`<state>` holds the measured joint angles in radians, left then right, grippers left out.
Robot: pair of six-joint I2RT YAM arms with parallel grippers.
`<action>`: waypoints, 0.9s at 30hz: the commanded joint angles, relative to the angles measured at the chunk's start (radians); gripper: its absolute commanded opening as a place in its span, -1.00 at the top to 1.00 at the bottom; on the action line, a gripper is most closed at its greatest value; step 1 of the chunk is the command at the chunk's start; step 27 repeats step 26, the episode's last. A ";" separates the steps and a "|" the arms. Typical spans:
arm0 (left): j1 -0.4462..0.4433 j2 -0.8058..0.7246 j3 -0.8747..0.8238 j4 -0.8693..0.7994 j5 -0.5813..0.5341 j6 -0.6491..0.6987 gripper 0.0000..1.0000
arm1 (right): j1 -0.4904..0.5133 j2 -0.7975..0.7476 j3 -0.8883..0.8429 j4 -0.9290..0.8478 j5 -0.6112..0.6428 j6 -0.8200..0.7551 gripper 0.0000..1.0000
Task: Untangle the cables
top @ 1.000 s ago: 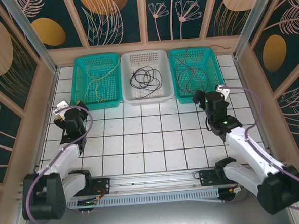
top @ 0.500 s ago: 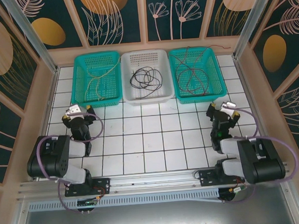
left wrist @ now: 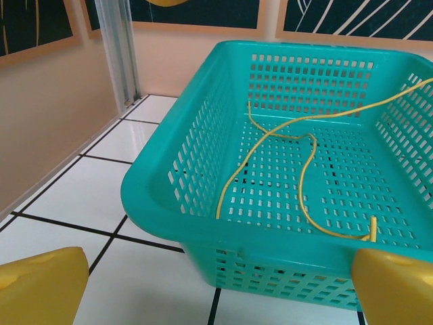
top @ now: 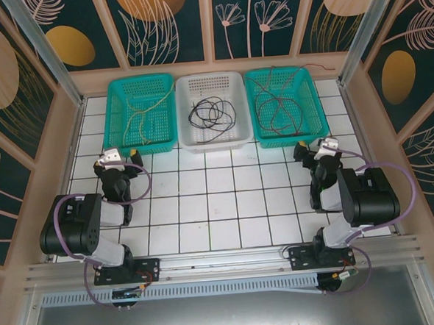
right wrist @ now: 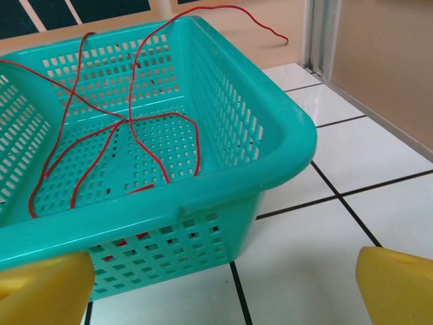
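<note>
Three cables lie apart in three baskets at the back. The yellow cable curls in the left teal basket. A black cable sits in the white basket. The red cable loops in the right teal basket, one end hanging over its far rim. My left gripper is open just short of the left basket's near wall, with nothing between its jaws. My right gripper is open in front of the right basket's near corner, also holding nothing.
Both arms are folded back over their bases at the near edge. The white tiled floor stretches between them. Beige side walls and metal corner posts close in the workspace on both sides.
Both arms have lowered their grippers and brought their elbows forward from the near corners. The grippers now point at the baskets' near walls. Both stayed open and the cables did not move.
</note>
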<state>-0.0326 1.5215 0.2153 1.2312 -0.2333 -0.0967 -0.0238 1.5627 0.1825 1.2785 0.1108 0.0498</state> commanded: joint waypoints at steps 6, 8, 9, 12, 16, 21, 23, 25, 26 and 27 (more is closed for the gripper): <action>0.007 0.000 0.018 0.051 0.025 0.012 -0.98 | 0.023 0.002 0.022 0.080 0.018 -0.024 -0.98; 0.007 0.001 0.018 0.051 0.025 0.012 -0.98 | 0.023 0.003 0.023 0.081 0.018 -0.022 -0.98; 0.007 0.001 0.018 0.051 0.025 0.012 -0.98 | 0.021 0.003 0.023 0.079 0.017 -0.022 -0.98; 0.007 0.002 0.018 0.051 0.025 0.012 -0.98 | 0.021 0.003 0.022 0.079 0.015 -0.022 -0.98; 0.007 0.002 0.019 0.050 0.025 0.012 -0.98 | 0.022 0.003 0.023 0.079 0.015 -0.022 -0.98; 0.007 0.002 0.021 0.048 0.025 0.012 -0.98 | -0.007 0.002 0.034 0.056 -0.041 -0.009 -0.99; 0.007 0.002 0.021 0.048 0.026 0.011 -0.98 | -0.004 0.000 0.029 0.062 -0.040 -0.014 -0.98; 0.007 0.002 0.020 0.048 0.026 0.011 -0.98 | 0.004 0.001 0.028 0.064 -0.036 -0.022 -0.99; 0.006 0.002 0.020 0.048 0.026 0.012 -0.98 | 0.005 0.001 0.028 0.065 -0.037 -0.024 -0.99; 0.006 0.002 0.020 0.048 0.026 0.012 -0.98 | 0.005 0.001 0.028 0.065 -0.037 -0.024 -0.99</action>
